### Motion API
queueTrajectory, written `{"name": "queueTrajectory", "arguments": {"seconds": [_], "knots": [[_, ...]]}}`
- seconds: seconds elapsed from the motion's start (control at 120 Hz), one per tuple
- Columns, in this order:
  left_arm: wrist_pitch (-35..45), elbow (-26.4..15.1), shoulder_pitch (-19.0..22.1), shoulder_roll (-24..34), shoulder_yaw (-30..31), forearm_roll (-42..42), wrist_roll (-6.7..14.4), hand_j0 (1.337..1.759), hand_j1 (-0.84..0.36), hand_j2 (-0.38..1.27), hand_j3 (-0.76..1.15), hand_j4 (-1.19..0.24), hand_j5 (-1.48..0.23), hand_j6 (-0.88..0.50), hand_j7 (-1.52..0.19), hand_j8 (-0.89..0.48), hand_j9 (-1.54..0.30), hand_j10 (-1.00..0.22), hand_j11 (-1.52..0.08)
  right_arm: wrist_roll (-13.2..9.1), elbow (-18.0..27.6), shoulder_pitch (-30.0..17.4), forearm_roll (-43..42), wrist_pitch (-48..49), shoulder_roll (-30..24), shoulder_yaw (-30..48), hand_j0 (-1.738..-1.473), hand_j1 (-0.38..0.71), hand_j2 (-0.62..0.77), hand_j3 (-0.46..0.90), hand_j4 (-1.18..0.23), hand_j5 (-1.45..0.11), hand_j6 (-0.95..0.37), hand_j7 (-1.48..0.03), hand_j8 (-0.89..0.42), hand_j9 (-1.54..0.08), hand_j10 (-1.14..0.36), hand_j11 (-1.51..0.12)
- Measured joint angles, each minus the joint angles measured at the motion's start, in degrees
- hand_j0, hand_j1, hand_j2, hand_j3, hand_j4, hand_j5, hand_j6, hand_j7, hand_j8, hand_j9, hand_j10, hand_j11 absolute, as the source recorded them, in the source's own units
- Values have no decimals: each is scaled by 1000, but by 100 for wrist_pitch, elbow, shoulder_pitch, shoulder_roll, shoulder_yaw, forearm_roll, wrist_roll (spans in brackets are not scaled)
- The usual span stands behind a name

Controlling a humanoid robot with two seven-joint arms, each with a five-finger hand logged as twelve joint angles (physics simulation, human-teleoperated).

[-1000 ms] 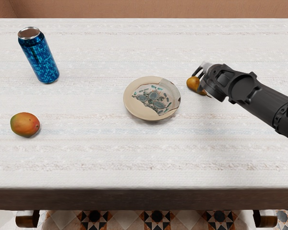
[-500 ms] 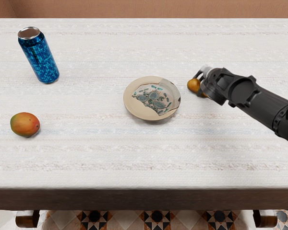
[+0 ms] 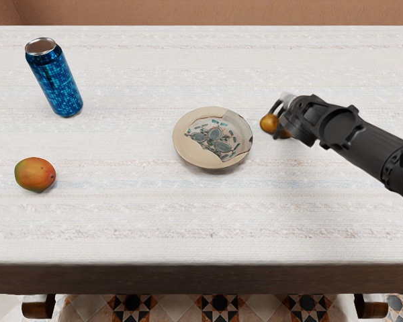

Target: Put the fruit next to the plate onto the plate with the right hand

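Bench (image 3: 188,215) space fills most of the picture, wide and pale. A dark right arm (image 3: 363,137) is seen coming in from the right edge. A plate (image 3: 178,142) with a painted pattern is found in the middle, and nothing is on it yet. A blue can (image 3: 54,77) is stood at the upper left. A mango (image 3: 35,174) is laid at the lower left, well apart from the plate, so it is not the one wanted.

The small fruit (image 3: 269,123) is seen just right of the plate, right of the middle of the picture. The robot hand (image 3: 289,115) is pressed against it, and its fingers look curled around it, so the fruit seems to be held. Whether it is lifted off the bench cannot be told.

The grabbing step seems to be in hand. Next, the fruit should be raised a little, carried left over the plate rim, set down in the middle and let go softly, so it is not rolled off.
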Motion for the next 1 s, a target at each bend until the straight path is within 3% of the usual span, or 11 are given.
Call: {"name": "queueTrajectory", "arguments": {"seconds": [0.442,0.575,1.0], "knots": [[0,0,-1,0,-1,1,-1,1658,325,4,0,-21,-27,-21,-27,-21,-27,-21,-27,-7,13,145,226,563,0,329,-1657,379,452,0,-607,-1008,-533,-993,-597,-997,-719,-996],[0,0,-1,0,-1,1,0,1658,325,4,0,-21,-26,-21,-26,-21,-26,-21,-26,-9,13,198,377,738,-14,277,-1657,425,461,-1,-567,-965,-496,-993,-569,-965,-634,-969],[0,-1,-1,0,-1,1,-1,1658,325,4,0,-21,-27,-21,-26,-21,-26,-21,-26,-9,35,502,904,1693,-609,343,-1656,357,380,0,-625,-996,-534,-987,-574,-982,-685,-982]]}}
